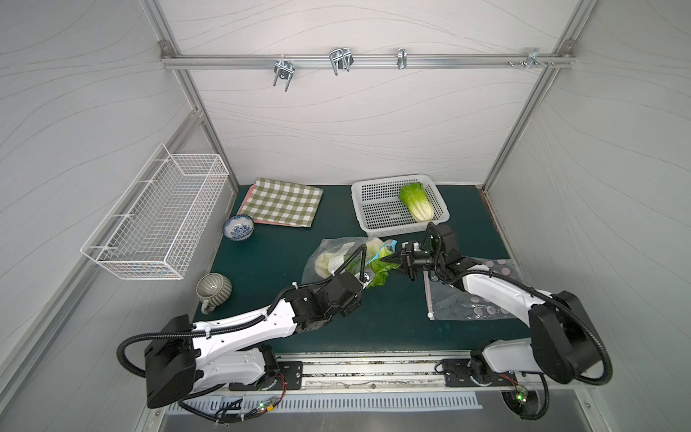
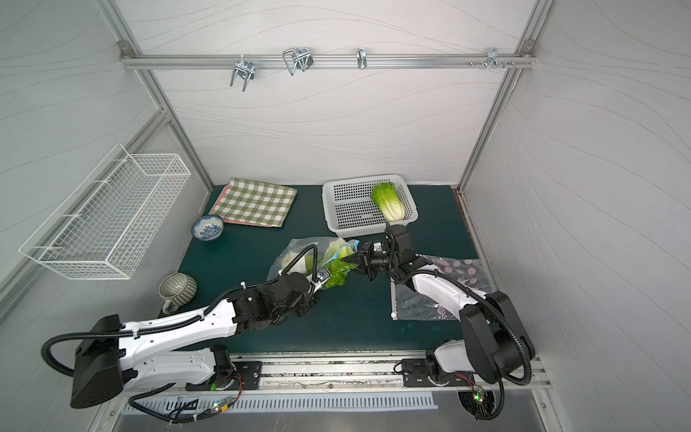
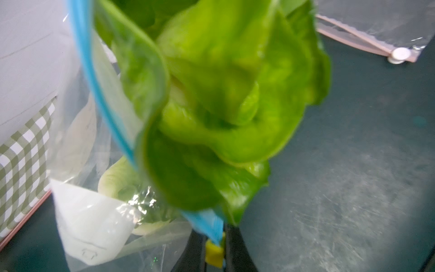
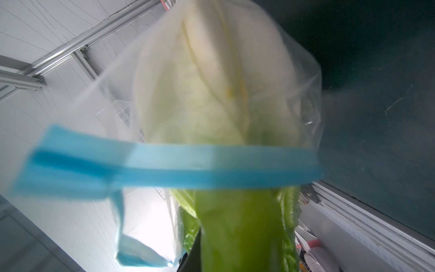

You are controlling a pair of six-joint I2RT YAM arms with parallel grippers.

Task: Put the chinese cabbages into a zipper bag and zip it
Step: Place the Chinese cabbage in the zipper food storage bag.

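Left wrist view: I saw left gripper (image 3: 214,250) pinching zipper bag (image 3: 94,212) rim; right gripper (image 1: 395,262) seemingly clamped cabbage (image 1: 377,272) leaves, stalk lying inside bag.

Three chinese cabbages showed: one (image 1: 415,202) in the single perforated tray (image 1: 364,204) at one o'clock; two at the dial's centre, one (image 1: 321,262) inside a bag and one (image 1: 379,275) leafing out of its mouth; two zipper bags, the blue-zipped bag (image 1: 329,245) at the centre and the dotted bag (image 1: 501,267) at four o'clock; two grippers, the left gripper (image 3: 215,235) and the right gripper (image 1: 391,260); one patterned bowl (image 1: 238,227) at ten o'clock; one striped mug (image 1: 214,288) at eight o'clock; one checked cloth (image 1: 284,202) at eleven o'clock; one wire basket (image 1: 157,220) at nine o'clock; four hooks (image 1: 283,72) at twelve o'clock.
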